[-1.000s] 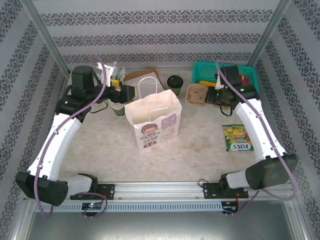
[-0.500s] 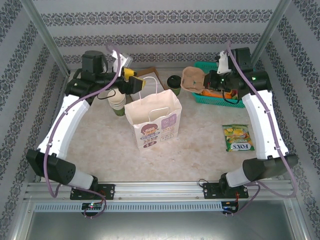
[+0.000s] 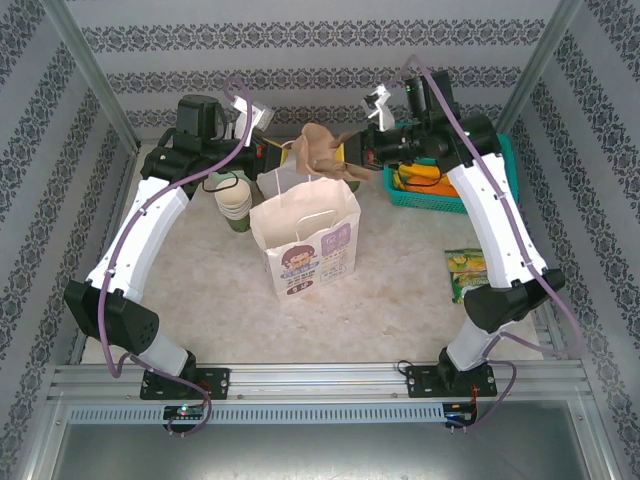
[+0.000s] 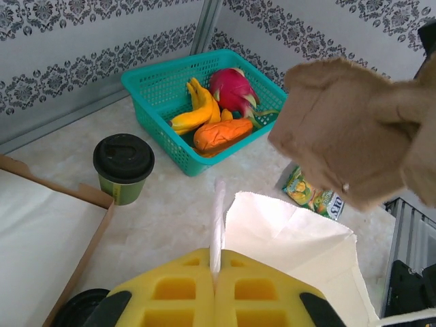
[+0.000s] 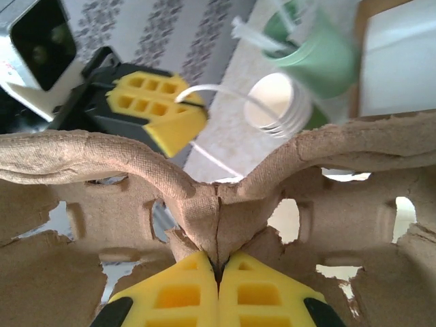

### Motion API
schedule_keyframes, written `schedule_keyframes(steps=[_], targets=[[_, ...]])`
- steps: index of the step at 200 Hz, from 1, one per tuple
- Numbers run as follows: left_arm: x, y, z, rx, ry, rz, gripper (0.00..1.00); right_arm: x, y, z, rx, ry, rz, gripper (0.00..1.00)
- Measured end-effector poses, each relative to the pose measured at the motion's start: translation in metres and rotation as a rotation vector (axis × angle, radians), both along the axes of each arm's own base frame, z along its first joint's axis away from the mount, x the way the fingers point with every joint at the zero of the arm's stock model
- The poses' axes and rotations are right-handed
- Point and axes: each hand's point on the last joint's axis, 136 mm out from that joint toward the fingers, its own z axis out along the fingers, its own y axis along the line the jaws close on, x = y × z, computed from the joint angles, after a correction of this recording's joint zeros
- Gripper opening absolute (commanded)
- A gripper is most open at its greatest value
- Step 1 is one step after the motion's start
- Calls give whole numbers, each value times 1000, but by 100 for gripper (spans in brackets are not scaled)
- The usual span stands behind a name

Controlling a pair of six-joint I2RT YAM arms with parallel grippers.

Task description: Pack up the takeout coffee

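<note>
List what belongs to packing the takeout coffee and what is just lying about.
For the job: lidded coffee cup; paper bag, handle pinched by left gripper; cup carrier, held by right gripper.
Lying about: fruit basket; snack packet; stack of cups; straw holder; flat box.

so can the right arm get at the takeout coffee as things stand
Probably not yet: the right gripper is shut on the cardboard cup carrier, so it is occupied. The takeout coffee itself stands in the open beside the teal basket.
</note>
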Motion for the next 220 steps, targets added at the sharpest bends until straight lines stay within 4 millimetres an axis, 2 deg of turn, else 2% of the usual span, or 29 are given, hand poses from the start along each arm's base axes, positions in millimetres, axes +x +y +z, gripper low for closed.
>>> schedule_keyframes(steps=[28, 62, 89, 143, 220], targets=[[1, 0, -1, -3, 10, 3, 0, -7, 21, -4, 48, 75, 76, 0], [5, -1, -6, -3, 26, 12, 0, -19, 35, -4, 101, 136, 134, 0], [7, 1, -7, 1, 30, 27, 0, -24, 41, -21, 96, 204, 146, 0], [12, 2, -12, 3, 51, 47, 0, -19, 38, -53, 33, 269, 103, 0], [15, 4, -11, 1, 62, 73, 0, -18, 30, -95, -195, 236, 0, 0]])
